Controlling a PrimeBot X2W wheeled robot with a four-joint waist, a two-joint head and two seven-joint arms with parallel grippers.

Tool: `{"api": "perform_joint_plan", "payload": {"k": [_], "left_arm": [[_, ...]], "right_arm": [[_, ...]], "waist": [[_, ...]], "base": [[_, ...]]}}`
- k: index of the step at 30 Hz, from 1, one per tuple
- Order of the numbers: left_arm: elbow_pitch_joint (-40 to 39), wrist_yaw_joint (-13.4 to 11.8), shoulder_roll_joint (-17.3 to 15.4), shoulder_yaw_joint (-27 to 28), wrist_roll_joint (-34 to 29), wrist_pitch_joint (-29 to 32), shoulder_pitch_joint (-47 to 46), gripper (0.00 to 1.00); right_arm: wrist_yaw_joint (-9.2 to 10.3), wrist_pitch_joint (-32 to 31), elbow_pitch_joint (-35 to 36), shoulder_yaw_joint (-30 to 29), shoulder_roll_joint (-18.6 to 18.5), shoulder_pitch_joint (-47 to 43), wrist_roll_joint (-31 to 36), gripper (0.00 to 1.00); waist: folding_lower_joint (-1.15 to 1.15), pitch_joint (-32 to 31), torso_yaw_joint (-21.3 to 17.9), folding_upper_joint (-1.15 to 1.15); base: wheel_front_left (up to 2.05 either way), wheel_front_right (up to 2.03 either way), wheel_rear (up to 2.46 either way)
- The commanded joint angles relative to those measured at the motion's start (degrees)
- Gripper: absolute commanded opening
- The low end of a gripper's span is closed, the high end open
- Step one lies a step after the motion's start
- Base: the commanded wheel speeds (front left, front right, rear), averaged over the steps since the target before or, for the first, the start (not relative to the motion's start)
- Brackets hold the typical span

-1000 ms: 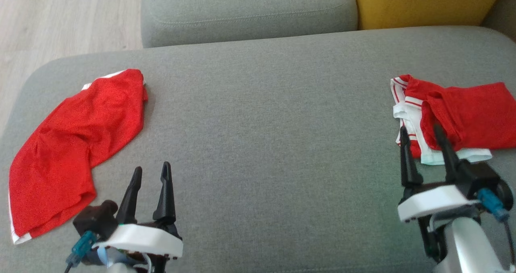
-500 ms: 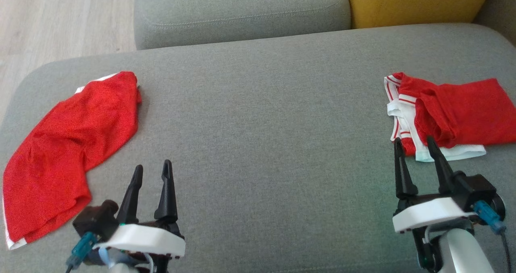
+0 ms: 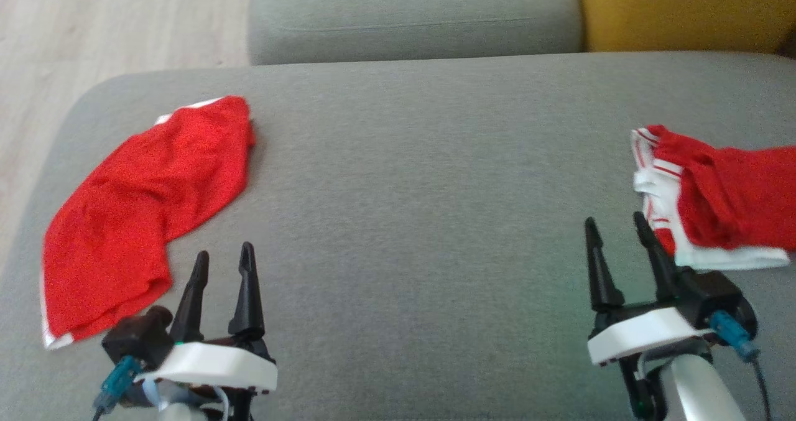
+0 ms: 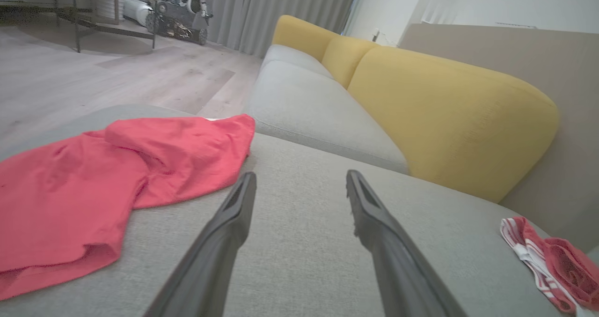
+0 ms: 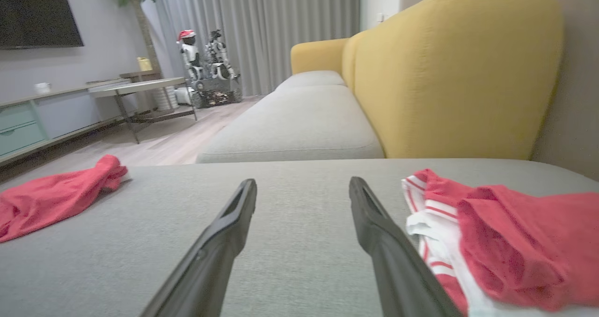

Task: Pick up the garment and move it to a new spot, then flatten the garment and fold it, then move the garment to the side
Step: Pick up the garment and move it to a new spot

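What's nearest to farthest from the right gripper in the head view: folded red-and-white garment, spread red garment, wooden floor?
1. Folded red-and-white garment, beside the right gripper.
2. Spread red garment, far left.
3. Wooden floor, past the sofa's left end.

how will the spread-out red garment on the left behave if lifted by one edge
Probably floppy: the red garment lies wrinkled on the grey seat cushion, so it should drape, not hold shape. Likely light, as the cloth looks thin. Pushed, it would probably bunch rather than slide whole.
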State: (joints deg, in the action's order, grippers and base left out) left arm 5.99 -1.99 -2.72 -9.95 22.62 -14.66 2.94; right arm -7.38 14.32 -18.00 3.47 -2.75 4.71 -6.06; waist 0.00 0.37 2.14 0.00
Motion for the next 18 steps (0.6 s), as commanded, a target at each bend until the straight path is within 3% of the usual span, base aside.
{"api": "perform_joint_plan", "payload": {"k": [1,18], "left_arm": [[-2.1,-0.2,-0.2,2.5,-0.3,-0.3,-3.3,1.00],[-2.8,-0.3,-0.2,5.1,-0.9,-0.3,-3.2,1.00]], "right_arm": [[-0.11,0.7,1.6,1.9,-0.1,1.5,-0.4,1.00],[-0.11,0.7,1.2,5.0,-0.1,2.2,-0.4,1.00]], "waist": [[0.00,0.1,1.9,0.00],[0.00,0.5,14.6,0.00]], "base": [[0.00,0.00,0.00],[0.00,0.00,0.00]]}}
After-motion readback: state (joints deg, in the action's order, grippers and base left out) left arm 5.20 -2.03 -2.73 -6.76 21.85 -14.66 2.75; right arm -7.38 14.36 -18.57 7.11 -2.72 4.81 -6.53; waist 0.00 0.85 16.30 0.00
